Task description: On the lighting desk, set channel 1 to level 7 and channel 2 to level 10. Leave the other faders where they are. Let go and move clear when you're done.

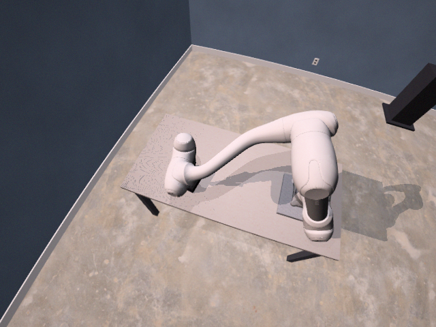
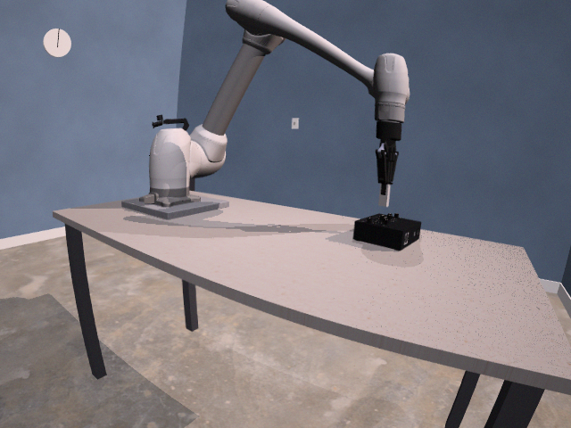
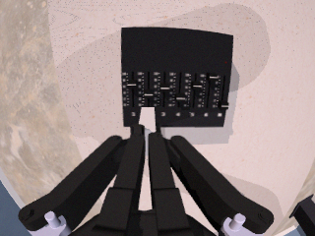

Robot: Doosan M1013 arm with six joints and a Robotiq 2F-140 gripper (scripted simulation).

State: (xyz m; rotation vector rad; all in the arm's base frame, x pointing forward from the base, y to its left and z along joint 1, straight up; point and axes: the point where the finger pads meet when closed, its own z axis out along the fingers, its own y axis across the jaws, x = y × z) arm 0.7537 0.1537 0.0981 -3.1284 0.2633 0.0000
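One arm point(image 2: 294, 32) is seen reaching from its base point(image 2: 174, 202) at the left end of the table point(image 2: 285, 276) across to the right, where the gripper point(image 2: 384, 199) hangs point-down above a small black lighting desk point(image 2: 387, 230). The gripper is clenched with nothing between its fingers, the two tips being pressed together into a single narrow point. In the wrist view, a row of faders point(image 3: 173, 94) is seen across the lighting desk point(image 3: 177, 49), their caps standing at different heights; the pressed fingertips are lined up with the near left part of that row, roughly at the first two tracks. Which fader is channel 1 cannot be read, as the labels are too small. The gripper is apart from the lighting desk, with a gap visible in the exterior view. The step in hand is judged to be the approach to the first fader. A descent beside that fader's cap is called for next, followed by a push along its track, the neighbouring caps being left untouched.
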